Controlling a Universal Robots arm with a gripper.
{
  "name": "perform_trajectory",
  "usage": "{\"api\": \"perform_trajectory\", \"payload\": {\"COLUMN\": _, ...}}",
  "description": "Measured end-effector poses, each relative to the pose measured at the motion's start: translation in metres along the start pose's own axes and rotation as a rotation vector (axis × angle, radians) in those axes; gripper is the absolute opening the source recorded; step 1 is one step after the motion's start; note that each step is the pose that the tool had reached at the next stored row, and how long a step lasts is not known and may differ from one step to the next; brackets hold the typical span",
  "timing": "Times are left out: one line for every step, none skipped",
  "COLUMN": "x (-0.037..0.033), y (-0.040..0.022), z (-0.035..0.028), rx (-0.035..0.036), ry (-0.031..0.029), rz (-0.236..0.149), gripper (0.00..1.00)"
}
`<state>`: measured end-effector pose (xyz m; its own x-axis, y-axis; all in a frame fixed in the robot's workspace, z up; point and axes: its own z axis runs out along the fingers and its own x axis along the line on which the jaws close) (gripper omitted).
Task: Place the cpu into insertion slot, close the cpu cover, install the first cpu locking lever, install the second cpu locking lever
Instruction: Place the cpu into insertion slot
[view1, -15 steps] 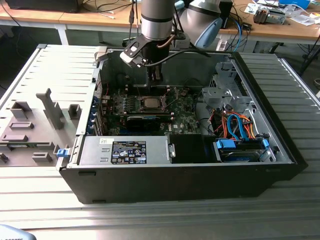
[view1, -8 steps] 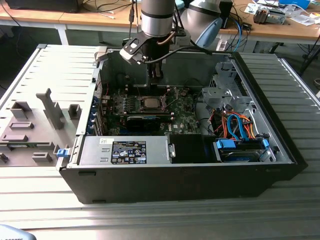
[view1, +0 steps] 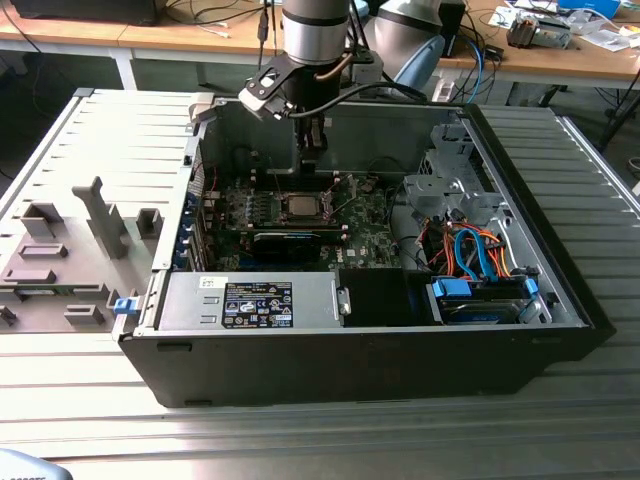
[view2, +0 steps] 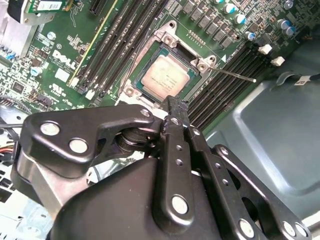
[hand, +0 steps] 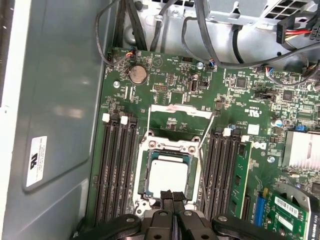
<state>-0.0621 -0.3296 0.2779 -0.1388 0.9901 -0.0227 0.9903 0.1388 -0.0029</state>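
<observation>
Beside cpu (hand: 167, 176), both sides: memory slots (hand: 116, 170); closed claw (hand: 172, 194) above.

We noted a ribbed metal worktable (view1: 330, 440) across the whole foreground, its grooves catching soft, even light. Behind it stood a long wooden bench (view1: 190, 38) on a white leg (view1: 124, 68), strewn with loose cables (view1: 215, 14); pale clutter (view1: 600, 28) lay toward the exterior view's right. The space beneath the bench lay in shadow
</observation>
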Motion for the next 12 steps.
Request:
{"api": "perform_trajectory", "payload": {"x": 0.0, "y": 0.0, "z": -0.0018, "rx": 0.0, "ry": 0.0, "rz": 0.0, "gripper": 0.11}}
{"api": "perform_trajectory", "payload": {"x": -0.0001, "y": 0.0, "z": -0.0049, "rx": 0.0, "ry": 0.0, "rz": 0.0, "gripper": 0.11}}
{"api": "perform_trajectory", "payload": {"x": -0.0001, "y": 0.0, "z": -0.0056, "rx": 0.0, "ry": 0.0001, "rz": 0.0, "gripper": 0.11}}
{"api": "perform_trajectory", "payload": {"x": -0.0001, "y": 0.0, "z": -0.0056, "rx": -0.0001, "ry": 0.0002, "rz": 0.0, "gripper": 0.11}}
{"api": "perform_trajectory", "payload": {"x": -0.0001, "y": 0.0, "z": -0.0056, "rx": -0.0001, "ry": 0.0002, "rz": 0.0, "gripper": 0.11}}
{"api": "perform_trajectory", "payload": {"x": -0.0001, "y": 0.0, "z": -0.0057, "rx": 0.0, "ry": 0.0001, "rz": 0.0, "gripper": 0.11}}
{"api": "perform_trajectory", "payload": {"x": -0.0001, "y": 0.0, "z": -0.0057, "rx": 0.0, "ry": 0.0001, "rz": 0.0, "gripper": 0.11}}
{"api": "perform_trajectory", "payload": {"x": -0.0001, "y": 0.0, "z": -0.0058, "rx": 0.0, "ry": 0.0, "rz": 0.0, "gripper": 0.11}}
{"api": "perform_trajectory", "payload": {"x": -0.0001, "y": 0.0, "z": -0.0058, "rx": 0.0, "ry": 0.0001, "rz": 0.0, "gripper": 0.11}}
{"api": "perform_trajectory", "payload": {"x": -0.0001, "y": 0.0, "z": -0.0058, "rx": 0.0, "ry": 0.0, "rz": 0.0, "gripper": 0.11}}
{"api": "perform_trajectory", "payload": {"x": -0.0001, "y": 0.0, "z": -0.0058, "rx": 0.0, "ry": 0.0, "rz": 0.0, "gripper": 0.11}}
{"api": "perform_trajectory", "payload": {"x": -0.0001, "y": 0.0, "z": -0.0058, "rx": 0.0, "ry": 0.0001, "rz": 0.0, "gripper": 0.11}}
